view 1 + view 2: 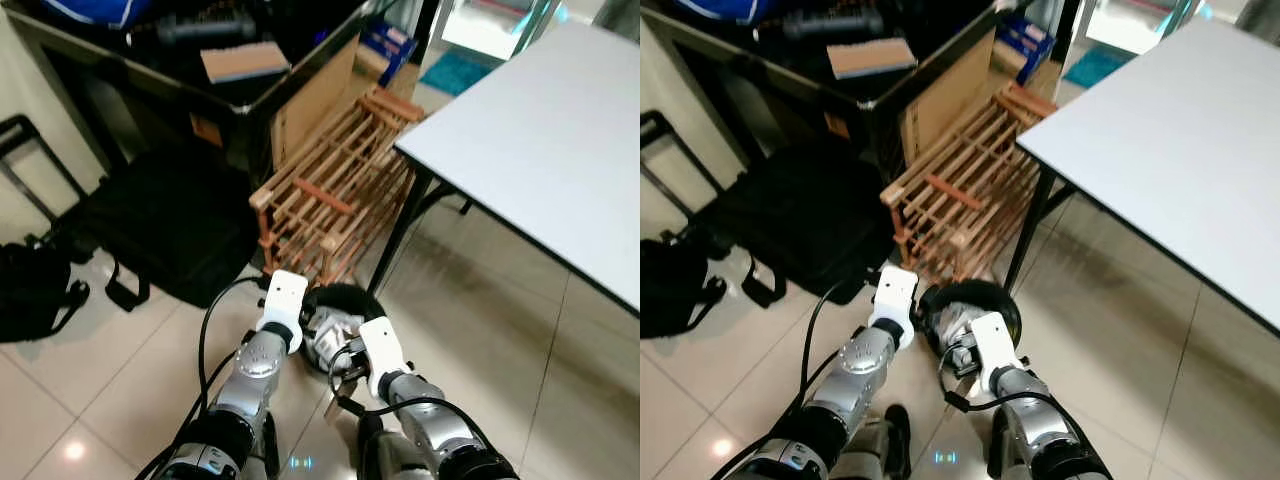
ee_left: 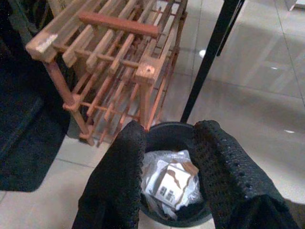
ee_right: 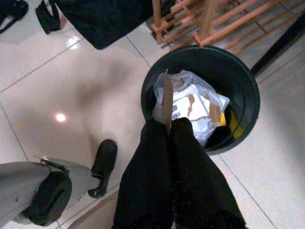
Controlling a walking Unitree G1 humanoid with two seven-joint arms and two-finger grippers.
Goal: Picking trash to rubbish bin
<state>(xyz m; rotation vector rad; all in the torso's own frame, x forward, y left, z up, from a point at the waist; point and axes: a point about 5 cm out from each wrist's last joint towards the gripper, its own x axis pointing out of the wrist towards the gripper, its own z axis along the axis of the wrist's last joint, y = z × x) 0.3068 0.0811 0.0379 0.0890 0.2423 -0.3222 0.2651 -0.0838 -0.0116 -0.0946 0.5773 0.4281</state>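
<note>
Where one bin [image 3: 245,119], two end effectors [image 3: 167,125]

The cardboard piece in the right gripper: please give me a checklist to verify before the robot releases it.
1. Right gripper shut on the cardboard piece: ok.
2. Cardboard piece above the bin opening: ok, its upper end hangs over the inside.
3. Room left in the bin: ok, the plastic bag of trash leaves space.
4. Left gripper out of the way: cannot tell, it hangs open over the bin.
5. Wooden rack apart from the drop path: ok.
</note>
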